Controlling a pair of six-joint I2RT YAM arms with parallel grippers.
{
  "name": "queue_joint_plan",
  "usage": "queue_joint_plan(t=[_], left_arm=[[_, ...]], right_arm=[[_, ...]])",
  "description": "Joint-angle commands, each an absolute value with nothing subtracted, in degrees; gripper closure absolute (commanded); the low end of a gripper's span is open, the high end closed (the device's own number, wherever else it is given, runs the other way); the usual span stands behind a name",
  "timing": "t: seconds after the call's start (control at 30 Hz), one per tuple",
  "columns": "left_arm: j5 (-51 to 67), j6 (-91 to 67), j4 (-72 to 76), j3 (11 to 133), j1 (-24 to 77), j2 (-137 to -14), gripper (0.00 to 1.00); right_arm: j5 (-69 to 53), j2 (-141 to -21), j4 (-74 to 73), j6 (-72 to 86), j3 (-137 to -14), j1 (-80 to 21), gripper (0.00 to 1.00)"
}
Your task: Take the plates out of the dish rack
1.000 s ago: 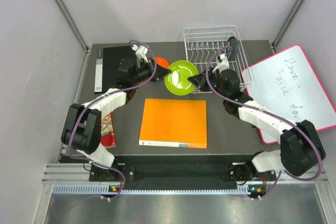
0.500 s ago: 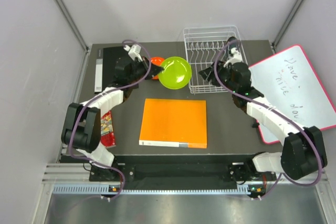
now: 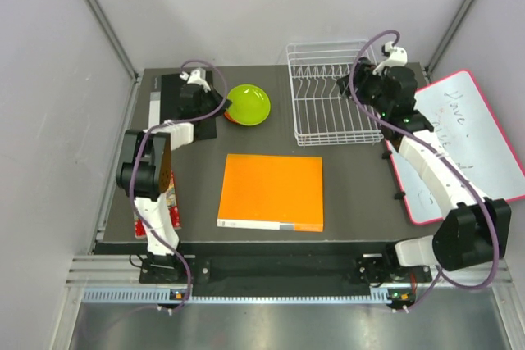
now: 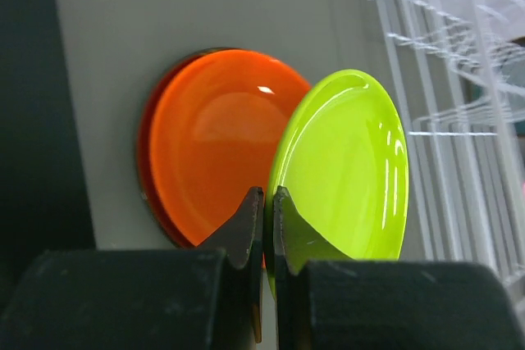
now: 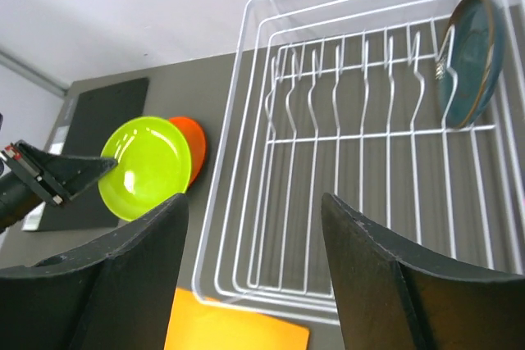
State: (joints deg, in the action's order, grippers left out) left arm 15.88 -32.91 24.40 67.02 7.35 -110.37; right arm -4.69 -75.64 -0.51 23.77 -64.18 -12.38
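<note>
A matte dark grey tabletop (image 3: 353, 194) lies under the left gripper (image 4: 264, 194) and the right gripper (image 5: 253, 202). Beyond both rise plain pale grey walls (image 3: 246, 6) — joined by slanted metal corner strips (image 3: 98, 14). In front of them, a ribbed aluminium rail (image 3: 287, 294), then a brushed-metal sheet (image 3: 287, 325). Light soft, even.

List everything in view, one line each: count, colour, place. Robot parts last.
white wire dish rack: one, white, far right.
round dark grey-blue plate: one, grey-blue, upright at the rack's right end.
small round orange plate: one, orange, lying left of the rack.
small round lime green plate: one, lime green, tilted over the orange plate.
flat orange square: one, orange, table middle.
pink-edged whiteboard: one, white, right edge.
flat black rectangle: one, black, far left.
red packet: one, red, near left edge.
left tool: one, black, shut on the lime plate.
right tool: one, black, open above the rack.
</note>
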Motion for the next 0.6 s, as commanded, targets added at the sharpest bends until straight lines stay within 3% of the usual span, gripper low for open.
queue_joint_plan(t=[0.0,0.33,0.57], left_arm=[[9.9,-30.5,28.6,71.2,7.2,-114.4,1.00],[4.1,-29.4,32.6,71.8,6.9,-118.9,1.00],[6.8,-32.7,34.9,71.6,5.7,-120.7,1.00]], right_arm=[[-2.0,-80.7,-2.1,18.6,-70.0,-11.0,0.34],[-3.4,-89.0,-0.5,18.5,-74.0,-9.2,0.35],[-2.7,-92.5,-0.4,18.0,-75.8,-8.8,0.34]])
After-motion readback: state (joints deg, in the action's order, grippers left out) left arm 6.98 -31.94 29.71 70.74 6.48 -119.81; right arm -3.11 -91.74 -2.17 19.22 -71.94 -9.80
